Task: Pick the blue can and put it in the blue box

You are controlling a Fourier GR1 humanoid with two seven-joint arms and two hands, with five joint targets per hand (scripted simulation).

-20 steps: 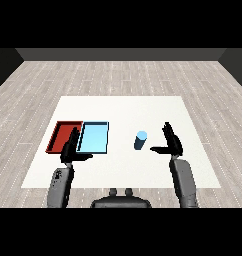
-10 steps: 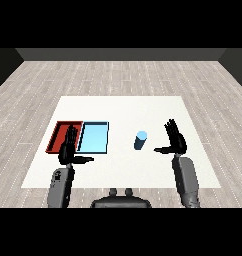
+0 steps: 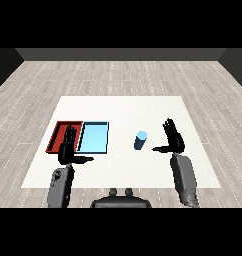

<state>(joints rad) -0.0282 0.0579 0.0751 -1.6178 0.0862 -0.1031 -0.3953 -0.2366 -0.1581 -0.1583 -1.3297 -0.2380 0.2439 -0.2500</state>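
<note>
One upright blue cylindrical can (image 3: pixel 140 140) stands between two flat trays, one red (image 3: pixel 61 136) and one light blue (image 3: pixel 93 137), and the right hand (image 3: pixel 172 140), while both it and the left hand (image 3: pixel 68 147) hold their fingers straight and apart.

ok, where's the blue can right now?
In the head view the blue can stands upright on the white table, right of the light blue tray and just left of the open right hand, not touching it.
</note>
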